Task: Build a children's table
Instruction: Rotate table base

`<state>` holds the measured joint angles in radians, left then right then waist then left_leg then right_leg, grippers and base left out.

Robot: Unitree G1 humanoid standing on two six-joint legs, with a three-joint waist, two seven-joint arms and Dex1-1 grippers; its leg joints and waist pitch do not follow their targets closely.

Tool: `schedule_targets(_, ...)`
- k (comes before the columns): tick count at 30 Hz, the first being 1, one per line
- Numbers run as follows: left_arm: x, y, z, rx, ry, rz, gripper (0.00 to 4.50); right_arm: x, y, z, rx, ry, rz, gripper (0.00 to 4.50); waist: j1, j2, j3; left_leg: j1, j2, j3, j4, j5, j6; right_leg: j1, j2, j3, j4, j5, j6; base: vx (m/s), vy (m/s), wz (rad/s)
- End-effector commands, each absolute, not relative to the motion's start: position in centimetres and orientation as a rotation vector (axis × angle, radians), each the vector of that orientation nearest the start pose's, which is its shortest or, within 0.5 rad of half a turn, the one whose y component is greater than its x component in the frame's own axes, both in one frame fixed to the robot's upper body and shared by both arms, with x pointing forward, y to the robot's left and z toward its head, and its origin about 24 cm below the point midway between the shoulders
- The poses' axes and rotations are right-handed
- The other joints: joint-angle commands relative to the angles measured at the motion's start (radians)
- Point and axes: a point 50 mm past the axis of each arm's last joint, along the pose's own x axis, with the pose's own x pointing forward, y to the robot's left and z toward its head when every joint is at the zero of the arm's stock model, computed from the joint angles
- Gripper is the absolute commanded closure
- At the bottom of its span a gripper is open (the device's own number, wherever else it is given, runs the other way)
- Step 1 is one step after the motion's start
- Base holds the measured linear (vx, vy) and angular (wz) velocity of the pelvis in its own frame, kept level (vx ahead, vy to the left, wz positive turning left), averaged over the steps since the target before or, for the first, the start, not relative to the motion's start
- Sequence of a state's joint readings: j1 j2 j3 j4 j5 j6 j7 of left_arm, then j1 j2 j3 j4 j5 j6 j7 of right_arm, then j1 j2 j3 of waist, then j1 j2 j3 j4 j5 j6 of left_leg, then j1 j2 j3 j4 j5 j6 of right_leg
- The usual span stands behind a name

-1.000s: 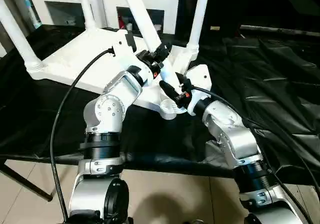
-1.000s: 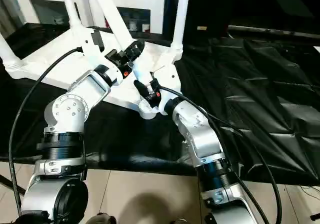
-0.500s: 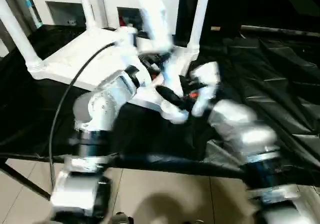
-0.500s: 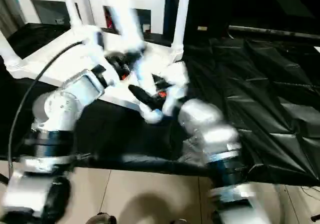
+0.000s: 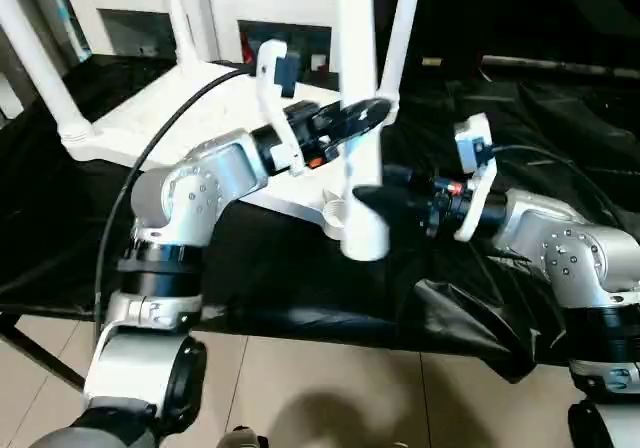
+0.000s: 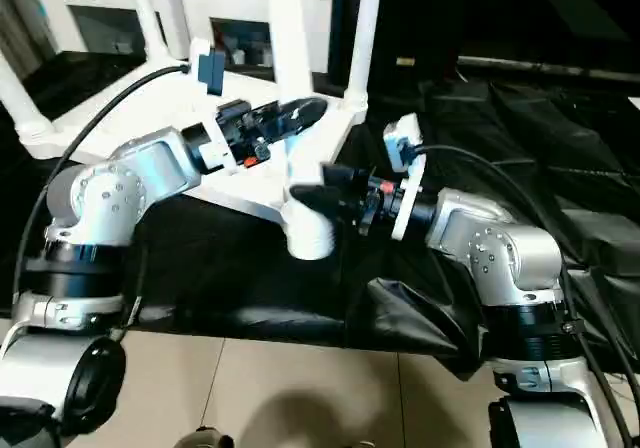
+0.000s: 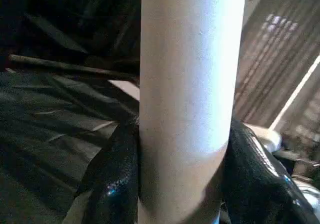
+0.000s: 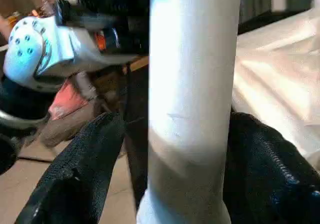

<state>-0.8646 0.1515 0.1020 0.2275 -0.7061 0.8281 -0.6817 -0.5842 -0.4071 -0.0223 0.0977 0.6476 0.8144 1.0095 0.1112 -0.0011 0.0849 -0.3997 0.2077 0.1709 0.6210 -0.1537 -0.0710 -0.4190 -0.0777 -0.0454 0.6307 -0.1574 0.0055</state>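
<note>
Tabletop lies upside down on the black-draped table with three legs already standing in its corners. With the right gripper's fingers open around it, the left gripper clamps the fourth leg upright over the near corner socket, not yet seated.

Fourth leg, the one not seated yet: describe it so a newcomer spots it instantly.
On the black-draped work table lies the upside-down white tabletop, three legs standing up from its corners. The fourth leg stands at the near corner, the one clamped by the left hand, with the right hand's open fingers around it: left hand higher, right hand near its flared base.
</note>
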Motion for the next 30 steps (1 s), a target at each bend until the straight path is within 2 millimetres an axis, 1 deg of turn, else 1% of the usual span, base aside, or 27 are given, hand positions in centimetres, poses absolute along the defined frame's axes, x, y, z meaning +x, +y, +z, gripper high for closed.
schedule_targets(1, 34.0, 7.4, 21.7, -0.481, 0.063, -1.187, 2.64, 30.7, -13.9, 15.3, 0.326, 0.251, 1.274, 1.00, 0.002, -0.002, -0.092, 0.026, 0.004, 0.000, -0.073, -0.274, -0.024, 0.053, -0.043, 0.022, -0.090, -0.353, -0.176, 0.000, 0.000, 0.00)
schedule_targets(3, 33.9, 7.4, 21.6, -0.479, 0.066, -1.195, 2.64, 30.6, -13.8, 15.1, 0.323, 0.270, 1.288, 1.00, 0.004, -0.002, -0.093, 0.026, 0.005, -0.001, -0.073, -0.270, -0.027, 0.053, -0.044, 0.022, -0.089, -0.350, -0.172, 0.000, 0.000, 0.00)
schedule_targets(4, 33.9, 7.4, 21.6, -0.479, 0.066, -1.198, 2.64, 30.6, -13.7, 15.1, 0.326, 0.272, 1.290, 1.27, 0.003, -0.004, -0.093, 0.025, 0.005, -0.001, -0.073, -0.268, -0.027, 0.053, -0.044, 0.022, -0.089, -0.351, -0.171, 0.000, 0.000, 0.00)
schedule_targets(5, 33.9, 7.5, 21.6, -0.486, 0.065, -1.203, 2.64, 30.7, -13.7, 15.0, 0.326, 0.278, 1.284, 1.34, 0.004, -0.005, -0.093, 0.025, 0.004, -0.001, -0.073, -0.265, -0.027, 0.052, -0.044, 0.022, -0.090, -0.352, -0.169, 0.000, 0.000, 0.00)
schedule_targets(7, 33.8, 7.5, 21.7, -0.488, 0.064, -1.207, 2.64, 30.8, -13.6, 14.9, 0.328, 0.286, 1.278, 1.34, 0.004, -0.004, -0.094, 0.024, 0.004, 0.000, -0.073, -0.257, -0.027, 0.052, -0.045, 0.022, -0.089, -0.351, -0.170, 0.000, 0.000, 0.00)
schedule_targets(8, 33.8, 7.5, 21.7, -0.488, 0.064, -1.207, 2.64, 30.8, -13.6, 14.9, 0.328, 0.286, 1.278, 1.53, 0.004, -0.007, -0.094, 0.024, 0.004, 0.000, -0.073, -0.256, -0.027, 0.052, -0.045, 0.022, -0.089, -0.351, -0.169, 0.000, 0.000, 0.00)
schedule_targets(9, 33.7, 7.6, 21.8, -0.497, 0.061, -1.214, 2.64, 30.7, -13.5, 14.7, 0.325, 0.303, 1.282, 1.68, 0.005, -0.007, -0.094, 0.023, 0.004, -0.001, -0.073, -0.250, -0.026, 0.054, -0.046, 0.022, -0.088, -0.351, -0.167, 0.000, 0.000, 0.00)
schedule_targets(11, 33.7, 7.7, 21.8, -0.498, 0.060, -1.215, 2.64, 30.6, -13.3, 14.6, 0.321, 0.313, 1.294, 1.79, 0.005, -0.007, -0.094, 0.023, 0.004, 0.000, -0.073, -0.250, -0.026, 0.053, -0.045, 0.022, -0.089, -0.352, -0.167, 0.000, 0.000, 0.00)
schedule_targets(13, 33.7, 7.7, 21.8, -0.497, 0.059, -1.214, 2.64, 30.6, -13.3, 14.5, 0.319, 0.315, 1.296, 1.99, 0.005, -0.007, -0.094, 0.022, 0.004, 0.000, -0.073, -0.245, -0.026, 0.053, -0.045, 0.022, -0.088, -0.350, -0.165, 0.000, 0.000, 0.00)
schedule_targets(14, 33.7, 7.7, 21.8, -0.497, 0.058, -1.214, 2.64, 30.6, -13.2, 14.6, 0.316, 0.311, 1.290, 1.99, 0.005, -0.007, -0.094, 0.022, 0.005, 0.000, -0.073, -0.243, -0.026, 0.053, -0.046, 0.022, -0.088, -0.348, -0.165, 0.000, 0.000, 0.00)
schedule_targets(15, 33.7, 7.7, 21.8, -0.498, 0.056, -1.213, 2.64, 30.7, -13.1, 14.6, 0.311, 0.304, 1.278, 2.17, 0.004, -0.006, -0.095, 0.022, 0.005, 0.000, -0.073, -0.240, -0.026, 0.053, -0.045, 0.023, -0.087, -0.336, -0.167, 0.000, 0.000, 0.00)
schedule_targets(17, 33.8, 7.7, 21.7, -0.495, 0.051, -1.199, 2.64, 30.9, -12.9, 14.6, 0.298, 0.289, 1.251, 2.23, 0.004, -0.006, -0.095, 0.021, 0.004, 0.000, -0.073, -0.235, -0.027, 0.053, -0.045, 0.023, -0.085, -0.325, -0.170, 0.000, 0.000, 0.00)
schedule_targets(18, 33.9, 7.7, 21.6, -0.493, 0.052, -1.179, 2.64, 31.0, -12.8, 14.6, 0.293, 0.282, 1.235, 2.31, 0.004, -0.005, -0.095, 0.021, 0.005, 0.000, -0.073, -0.234, -0.027, 0.053, -0.045, 0.023, -0.085, -0.322, -0.172, 0.000, 0.000, 0.00)
schedule_targets(19, 34.2, 7.7, 21.5, -0.490, 0.060, -1.141, 2.08, 31.2, -12.7, 14.6, 0.287, 0.274, 1.214, 2.53, 0.003, -0.004, -0.095, 0.022, 0.006, 0.000, -0.073, -0.237, -0.029, 0.052, -0.046, 0.023, -0.084, -0.320, -0.173, 0.000, 0.000, 0.00)
schedule_targets(20, 34.7, 7.8, 21.3, -0.495, 0.073, -1.063, 1.94, 31.4, -12.2, 14.5, 0.270, 0.254, 1.176, 2.53, 0.002, -0.005, -0.095, 0.022, 0.006, -0.001, -0.073, -0.238, -0.032, 0.052, -0.046, 0.023, -0.084, -0.320, -0.174, 0.000, 0.000, 0.00)
schedule_targets(21, 34.7, 7.8, 21.3, -0.495, 0.073, -1.061, 1.91, 31.4, -12.2, 14.5, 0.270, 0.253, 1.175, 2.56, 0.001, -0.004, -0.095, 0.022, 0.006, -0.001, -0.074, -0.237, -0.037, 0.051, -0.045, 0.023, -0.084, -0.316, -0.173, 0.000, 0.000, 0.00)
schedule_targets(23, 35.2, 7.8, 21.2, -0.469, 0.057, -0.986, 1.85, 31.6, -11.6, 14.6, 0.254, 0.224, 1.128, 2.58, 0.000, -0.005, -0.094, 0.021, 0.006, -0.001, -0.076, -0.241, -0.038, 0.052, -0.045, 0.023, -0.086, -0.322, -0.164, 0.000, 0.000, 0.00)
schedule_targets(24, 35.4, 7.7, 20.9, -0.433, 0.051, -0.918, 1.72, 31.7, -11.2, 14.6, 0.241, 0.209, 1.100, 2.59, -0.001, 0.004, -0.095, 0.022, 0.007, -0.003, -0.077, -0.248, -0.044, 0.050, -0.045, 0.024, -0.088, -0.327, -0.155, 0.000, 0.000, 0.00)
schedule_targets(25, 35.6, 7.6, 20.7, -0.397, 0.049, -0.865, 1.72, 31.8, -10.8, 14.7, 0.232, 0.198, 1.078, 2.59, -0.002, 0.001, -0.094, 0.021, 0.007, -0.003, -0.077, -0.249, -0.046, 0.050, -0.044, 0.024, -0.089, -0.325, -0.151, 0.000, 0.000, 0.00)
schedule_targets(26, 35.7, 7.4, 20.4, -0.358, 0.048, -0.807, 1.59, 31.9, -10.4, 14.7, 0.227, 0.188, 1.048, 2.59, -0.001, 0.004, -0.095, 0.023, 0.005, -0.004, -0.077, -0.256, -0.049, 0.053, -0.045, 0.023, -0.088, -0.330, -0.146, 0.000, 0.000, 0.00)
schedule_targets(27, 35.8, 7.2, 20.1, -0.331, 0.047, -0.762, 1.51, 32.0, -10.0, 14.7, 0.223, 0.179, 1.026, 2.59, -0.002, 0.003, -0.095, 0.023, 0.006, -0.003, -0.078, -0.258, -0.050, 0.050, -0.043, 0.024, -0.089, -0.328, -0.140, 0.000, 0.000, 0.00)
schedule_targets(28, 35.8, 7.2, 20.1, -0.331, 0.047, -0.762, 1.51, 32.0, -10.0, 14.7, 0.223, 0.179, 1.026, 2.59, -0.002, 0.003, -0.095, 0.023, 0.006, -0.003, -0.078, -0.258, -0.050, 0.050, -0.043, 0.024, -0.089, -0.328, -0.140, 0.000, 0.000, 0.00)
schedule_targets(29, 35.6, 6.6, 20.0, -0.379, 0.037, -0.729, 1.47, 32.1, -9.3, 14.8, 0.234, 0.157, 0.984, 2.59, -0.004, 0.002, -0.094, 0.022, 0.008, -0.004, -0.079, -0.262, -0.053, 0.051, -0.044, 0.024, -0.087, -0.323, -0.143, 0.000, 0.000, 0.00)
schedule_targets(30, 35.5, 6.4, 20.0, -0.411, 0.032, -0.713, 1.47, 32.2, -9.1, 14.9, 0.244, 0.151, 0.970, 2.59, -0.005, 0.001, -0.095, 0.021, 0.005, -0.003, -0.078, -0.263, -0.051, 0.051, -0.045, 0.024, -0.090, -0.326, -0.143, 0.000, 0.000, 0.00)
